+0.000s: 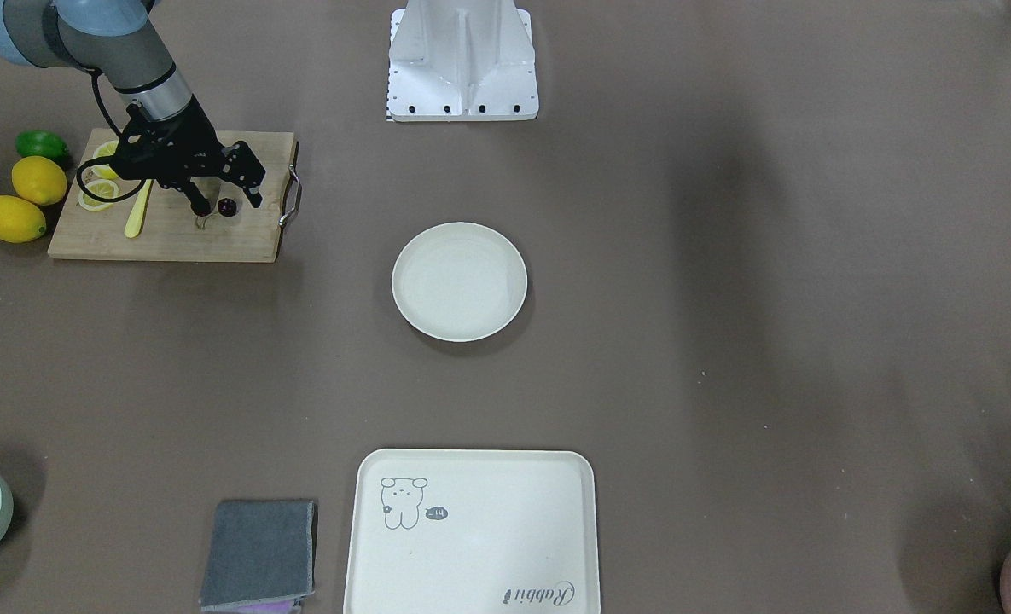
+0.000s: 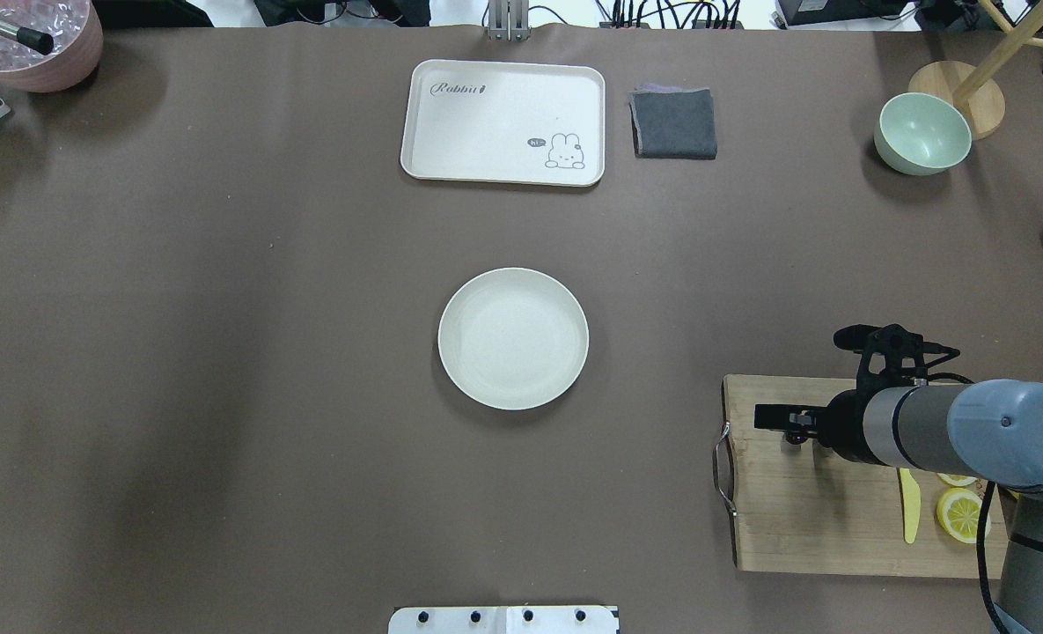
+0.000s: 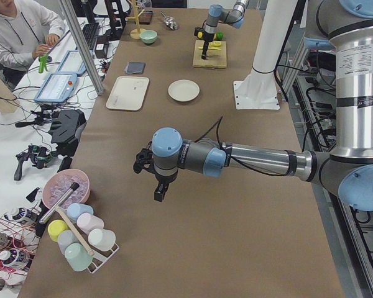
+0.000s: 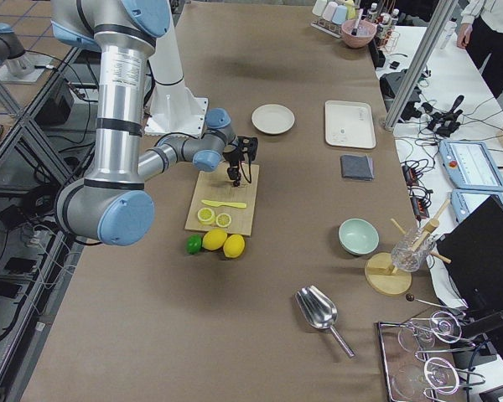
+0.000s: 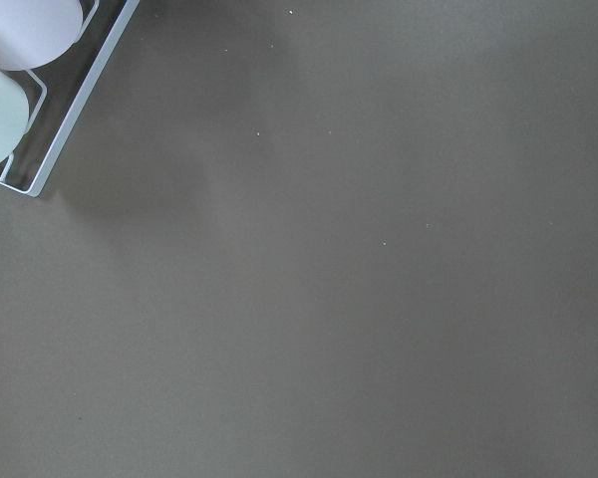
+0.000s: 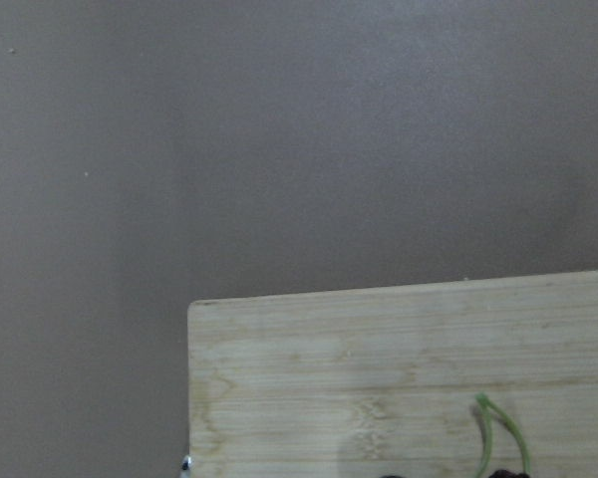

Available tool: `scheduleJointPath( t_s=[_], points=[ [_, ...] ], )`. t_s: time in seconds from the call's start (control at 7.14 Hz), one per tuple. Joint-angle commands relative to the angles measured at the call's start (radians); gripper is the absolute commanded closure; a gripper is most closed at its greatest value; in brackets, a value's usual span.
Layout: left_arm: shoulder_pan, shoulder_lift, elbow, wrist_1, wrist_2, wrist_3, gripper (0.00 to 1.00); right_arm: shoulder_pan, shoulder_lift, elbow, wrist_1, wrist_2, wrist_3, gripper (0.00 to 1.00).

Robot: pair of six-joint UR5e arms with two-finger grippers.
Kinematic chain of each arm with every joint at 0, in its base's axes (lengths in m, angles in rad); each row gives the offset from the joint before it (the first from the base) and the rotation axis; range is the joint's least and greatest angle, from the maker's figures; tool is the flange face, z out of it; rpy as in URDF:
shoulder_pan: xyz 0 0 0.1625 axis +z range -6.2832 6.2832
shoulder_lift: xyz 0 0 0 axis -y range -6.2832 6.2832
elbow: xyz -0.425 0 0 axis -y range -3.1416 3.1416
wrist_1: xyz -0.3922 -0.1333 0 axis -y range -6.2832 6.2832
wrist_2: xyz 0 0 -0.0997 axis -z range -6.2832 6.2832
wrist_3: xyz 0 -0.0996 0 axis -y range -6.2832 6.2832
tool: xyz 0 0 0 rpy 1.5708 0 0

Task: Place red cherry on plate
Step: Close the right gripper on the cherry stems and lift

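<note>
Plainly, little of the job was done. From the front-facing camera the red cherry (image 1: 228, 207), a tiny glossy dark pair on thin stems, lay on the pale wooden cutting board (image 1: 172, 243) near one end of the brown counter (image 1: 727, 358). The right tool (image 1: 228, 203) stood low over it, black fingers (image 1: 198, 200) spread wide, one on each side of the fruit with a gap at both, gripping nothing. The round, shallow, cream-white plate (image 1: 459, 281) sat bare at mid-counter, well apart from the board; by my reading the closing, lifting, carrying and letting go were all left to do. From overhead the plate was likewise bare, and the right tool's body hid most of the cherry. In the left-end view the left tool (image 3: 158, 192) hung over bare counter, far from the board; whether it was open I cannot tell. The right-end view showed the right arm bent over the board beside two yellow lemons (image 4: 225, 244) and a green lime (image 4: 194, 244), the cherry too small to pick out. The left wrist camera gave only counter and the corner of a white wire rack (image 5: 84, 100) with cups in it. The right wrist camera caught the board's corner, a green stem and the cherries' dark tops cut off by the bottom edge; no fingers showed.
</note>
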Motion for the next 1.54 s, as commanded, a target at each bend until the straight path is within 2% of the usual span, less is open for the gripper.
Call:
scheduleJointPath(
  t_s=[0.0, 0.42, 0.7, 0.84, 1.12, 1.4],
  points=[
    [0.001, 0.0, 0.002, 0.0, 0.0, 0.002, 0.02, -0.008, 0.002, -0.006, -0.001, -0.027, 0.001, 0.01],
    [0.001, 0.0, 0.003, -0.002, 0.0, 0.008, 0.02, -0.046, 0.012, -0.006, -0.007, -0.072, 0.015, 0.01],
    [0.001, 0.0, 0.003, -0.002, 0.0, 0.008, 0.02, -0.049, 0.01, -0.006, -0.008, -0.073, 0.015, 0.13],
    [0.001, 0.0, 0.003, -0.002, 0.0, 0.009, 0.02, -0.051, 0.01, -0.006, -0.007, -0.075, 0.015, 0.26],
    [0.001, 0.008, 0.006, -0.018, 0.0, 0.008, 0.02, -0.051, 0.007, -0.006, -0.008, -0.073, 0.013, 0.68],
    [0.002, 0.012, 0.006, -0.02, 0.0, 0.008, 0.02, -0.051, 0.004, -0.006, -0.007, -0.072, 0.008, 0.91]
  ],
)
